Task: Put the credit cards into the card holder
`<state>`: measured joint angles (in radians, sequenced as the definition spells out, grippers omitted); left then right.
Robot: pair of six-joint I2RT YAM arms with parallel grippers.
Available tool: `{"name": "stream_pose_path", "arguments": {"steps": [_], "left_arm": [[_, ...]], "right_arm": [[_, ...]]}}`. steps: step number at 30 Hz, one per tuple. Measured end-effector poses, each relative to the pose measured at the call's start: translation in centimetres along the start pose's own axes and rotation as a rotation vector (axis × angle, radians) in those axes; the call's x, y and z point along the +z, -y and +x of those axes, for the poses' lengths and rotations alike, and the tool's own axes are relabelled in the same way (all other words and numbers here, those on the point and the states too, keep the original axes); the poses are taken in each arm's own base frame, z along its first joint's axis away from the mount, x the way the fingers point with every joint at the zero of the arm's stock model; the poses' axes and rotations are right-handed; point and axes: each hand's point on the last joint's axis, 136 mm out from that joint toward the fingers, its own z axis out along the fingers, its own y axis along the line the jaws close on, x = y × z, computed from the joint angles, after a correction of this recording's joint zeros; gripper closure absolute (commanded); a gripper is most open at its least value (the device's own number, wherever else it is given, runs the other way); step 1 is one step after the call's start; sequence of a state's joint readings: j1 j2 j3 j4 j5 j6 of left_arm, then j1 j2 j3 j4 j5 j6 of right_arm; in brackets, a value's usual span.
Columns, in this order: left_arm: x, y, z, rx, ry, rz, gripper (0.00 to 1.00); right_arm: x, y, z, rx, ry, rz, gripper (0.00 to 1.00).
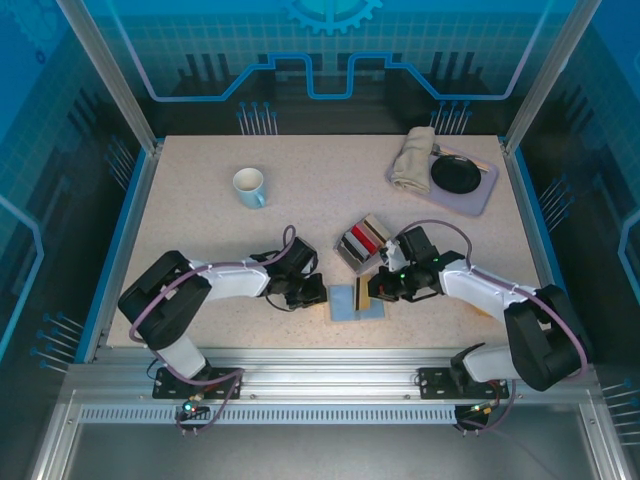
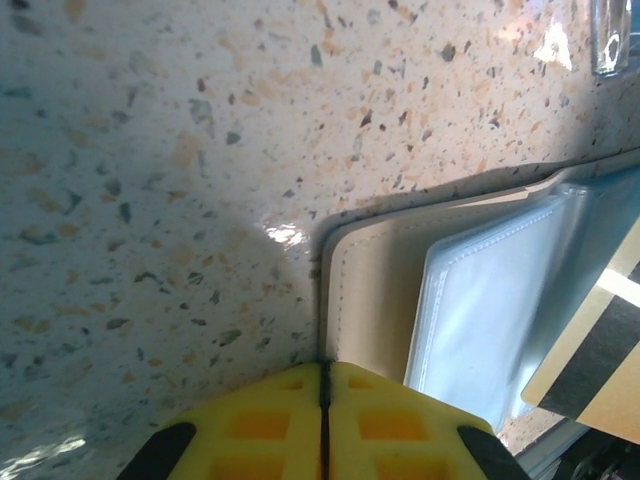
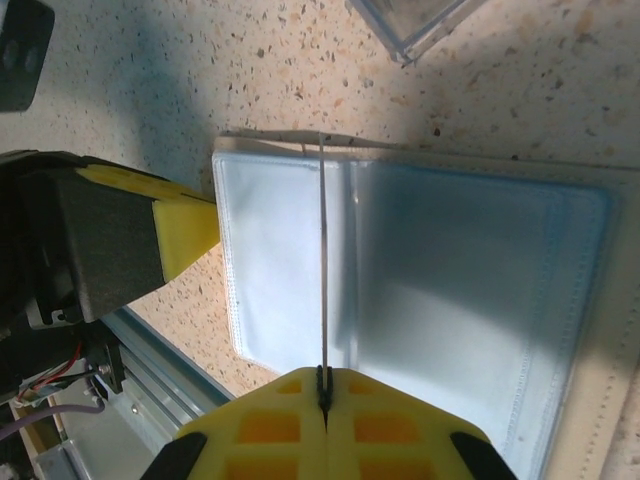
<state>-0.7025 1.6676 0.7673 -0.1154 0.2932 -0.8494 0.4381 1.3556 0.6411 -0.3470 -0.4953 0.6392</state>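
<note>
Near edge of surface: one card holder (image 1: 345,305) is laid open and flat, pale blue sleeves up, its long axis running left to right between the two grippers.

The left gripper (image 2: 325,375) is closed, apparently pinching the holder's beige cover (image 2: 370,290) at its left edge.

The right gripper (image 3: 323,378) is clamped on one tan, dark-striped credit card (image 3: 322,260). The card is held on edge directly over the sleeves (image 3: 470,280), crosswise to the holder's long axis. The right arm is judged the one to insert it; a sleeve mouth lies straight below.

Just beyond: one clear box (image 1: 362,240) with about four more cards; exact count not readable.

Far: one mug (image 1: 249,186) and one tray (image 1: 478,198) with a folded cloth (image 1: 412,160) and a dark dish (image 1: 455,175).
</note>
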Motion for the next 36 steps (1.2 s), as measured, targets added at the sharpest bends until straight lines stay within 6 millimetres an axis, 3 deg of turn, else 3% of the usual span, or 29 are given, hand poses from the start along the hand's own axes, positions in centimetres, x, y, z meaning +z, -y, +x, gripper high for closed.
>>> {"name": "stream_pose_path", "arguments": {"steps": [9, 22, 36], "left_arm": [[0.0, 0.1, 0.0, 0.012, -0.005, -0.002, 0.92], [0.1, 0.2, 0.0, 0.016, -0.008, 0.0, 0.93], [0.1, 0.3, 0.0, 0.015, -0.013, 0.0, 0.93]], "right_arm": [[1.2, 1.2, 1.0, 0.018, -0.058, 0.011, 1.0], [0.1, 1.4, 0.8, -0.005, -0.037, 0.01, 1.0], [1.9, 1.5, 0.9, 0.009, -0.083, -0.018, 1.0]]}}
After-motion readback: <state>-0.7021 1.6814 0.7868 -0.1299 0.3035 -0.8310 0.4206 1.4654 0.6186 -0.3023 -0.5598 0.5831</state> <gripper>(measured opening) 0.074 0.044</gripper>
